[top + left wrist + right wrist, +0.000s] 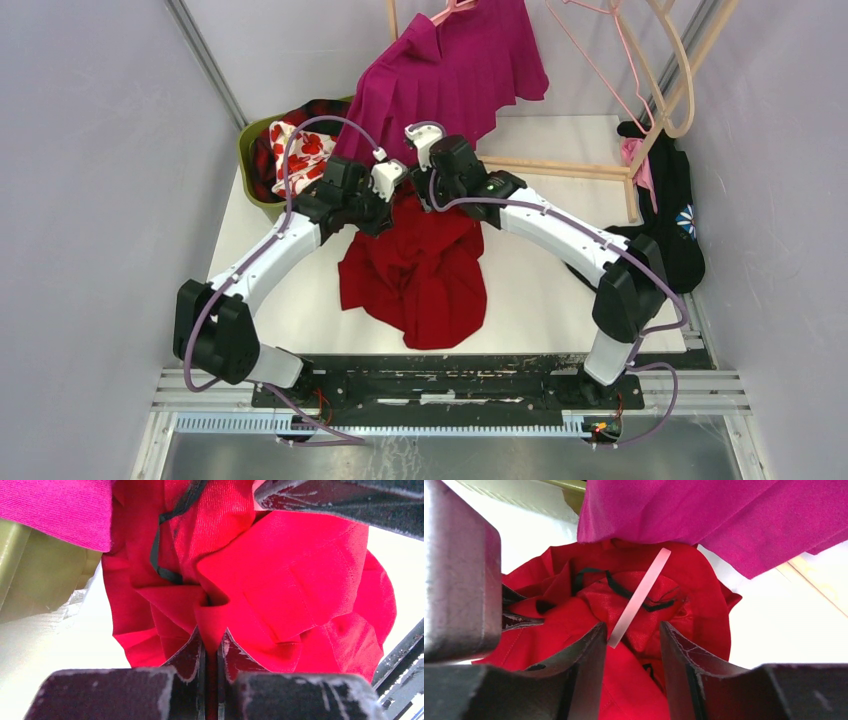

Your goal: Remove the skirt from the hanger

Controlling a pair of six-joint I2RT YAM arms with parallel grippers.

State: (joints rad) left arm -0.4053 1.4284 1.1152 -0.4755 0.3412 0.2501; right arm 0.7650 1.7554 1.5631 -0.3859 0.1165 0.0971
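Note:
A red skirt (420, 270) lies crumpled on the white table between my two arms. My left gripper (380, 208) is shut on a fold of its fabric (211, 640), pinched between the jaws. My right gripper (437, 195) is open just above the same skirt (631, 630), with red cloth and a pale translucent strip (639, 597) between its fingers, untouched. The strip is part of a pink hanger on the red skirt. A magenta pleated skirt (450, 75) hangs from a pink hanger (452, 12) on the rack just behind both grippers.
A green basket (248, 150) with red and floral clothes stands at the back left. A wooden rack (560, 168) with empty hangers (600, 60) stands at the back right. A black garment (675, 210) lies at the right edge.

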